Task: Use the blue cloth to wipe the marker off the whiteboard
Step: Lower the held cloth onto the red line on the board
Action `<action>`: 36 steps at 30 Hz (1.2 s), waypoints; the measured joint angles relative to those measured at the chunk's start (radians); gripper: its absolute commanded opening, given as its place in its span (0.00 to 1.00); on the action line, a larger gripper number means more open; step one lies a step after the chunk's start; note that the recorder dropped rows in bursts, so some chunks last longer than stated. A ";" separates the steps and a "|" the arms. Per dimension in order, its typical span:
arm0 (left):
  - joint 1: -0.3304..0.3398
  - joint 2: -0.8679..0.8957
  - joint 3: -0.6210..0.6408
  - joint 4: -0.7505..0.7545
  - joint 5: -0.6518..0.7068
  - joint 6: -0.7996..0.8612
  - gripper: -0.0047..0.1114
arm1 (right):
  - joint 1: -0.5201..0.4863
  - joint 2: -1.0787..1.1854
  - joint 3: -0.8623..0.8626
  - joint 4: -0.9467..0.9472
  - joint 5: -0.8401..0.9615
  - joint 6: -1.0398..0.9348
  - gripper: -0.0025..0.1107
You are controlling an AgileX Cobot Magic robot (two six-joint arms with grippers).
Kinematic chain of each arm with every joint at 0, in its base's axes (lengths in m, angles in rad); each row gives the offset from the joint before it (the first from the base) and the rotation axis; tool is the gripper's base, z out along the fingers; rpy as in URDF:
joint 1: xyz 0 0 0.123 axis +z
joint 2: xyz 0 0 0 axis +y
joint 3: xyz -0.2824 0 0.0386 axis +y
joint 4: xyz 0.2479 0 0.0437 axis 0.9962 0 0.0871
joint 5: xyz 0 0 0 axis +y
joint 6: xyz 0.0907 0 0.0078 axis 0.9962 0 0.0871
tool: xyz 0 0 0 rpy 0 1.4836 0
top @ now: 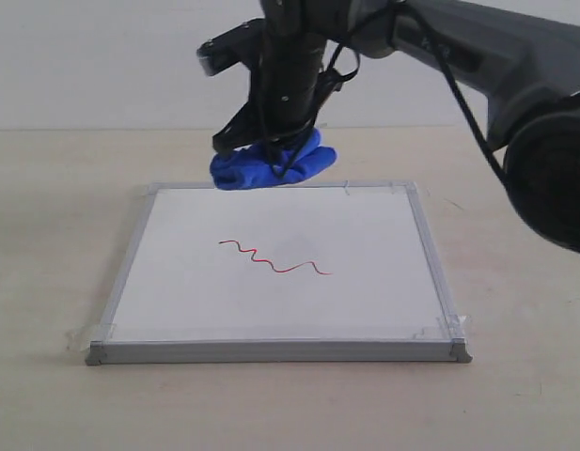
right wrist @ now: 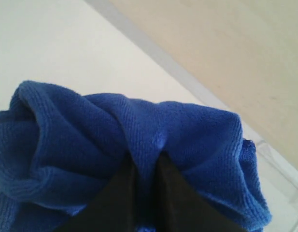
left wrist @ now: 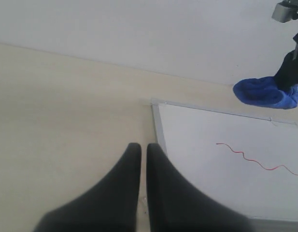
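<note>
The right hand (top: 274, 158) has its two fingers pinched almost together on a fold of the blue cloth (top: 241, 172), so the cloth bulges out in a soft bunch on either side of them. It is a firm-looking grip, with only the thickness of the fabric between the fingertips. The bundle hangs at the far edge of the whiteboard (top: 365, 235), about midway along the far frame. Its underside floats clear above the frame. It is not on the white face.

Nearer, in the middle of the board, the red marker (top: 275, 258) squiggle runs from left to right, whole and unsmudged. The cloth is well apart from it, on its far side.

I judge the cloth is picked up and carried to the board, and the wiping itself is not yet begun. The next move calls for bringing the bundle nearer and down until it presses flat on the board at one end of the line, then dragging along the whole squiggle with steady pressure.

The left hand (left wrist: 143, 151) is off to the left over the bare surface (top: 64, 207), well away from the board's left frame, fingers all but closed and holding nothing.
</note>
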 measured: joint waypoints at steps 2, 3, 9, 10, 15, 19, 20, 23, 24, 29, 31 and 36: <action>0.000 0.000 0.000 0.000 0.000 0.000 0.08 | 0.042 0.000 0.000 0.007 0.003 0.003 0.02; 0.000 0.000 0.000 0.000 0.000 0.000 0.08 | 0.061 0.002 0.000 0.009 0.003 0.006 0.02; 0.000 0.000 0.000 0.000 0.000 0.000 0.08 | 0.130 0.072 0.000 0.022 -0.006 0.046 0.02; 0.000 0.000 0.000 0.000 0.000 0.000 0.08 | 0.134 0.090 0.000 0.028 -0.006 0.051 0.02; 0.000 0.000 0.000 0.000 0.000 0.000 0.08 | 0.139 0.159 0.002 0.062 0.023 0.055 0.02; 0.000 0.000 0.000 0.000 0.000 0.000 0.08 | 0.139 0.179 0.000 0.065 0.021 0.055 0.02; 0.000 0.000 0.000 0.000 0.000 0.000 0.08 | 0.139 0.182 -0.002 0.059 0.016 0.055 0.02; 0.000 0.000 0.000 0.000 0.000 0.000 0.08 | 0.131 0.192 -0.008 0.034 0.010 0.104 0.02; 0.000 0.000 0.000 0.000 0.000 0.000 0.08 | 0.123 0.194 -0.008 0.030 0.002 0.133 0.02; 0.000 0.000 0.000 0.000 0.000 0.000 0.08 | 0.040 0.199 -0.010 0.073 -0.040 0.248 0.02; 0.000 0.000 0.000 0.000 0.000 0.000 0.08 | 0.006 0.200 -0.010 0.120 -0.057 0.254 0.02; 0.000 0.000 0.000 0.000 0.000 0.000 0.08 | -0.013 0.206 -0.010 0.259 -0.081 0.155 0.02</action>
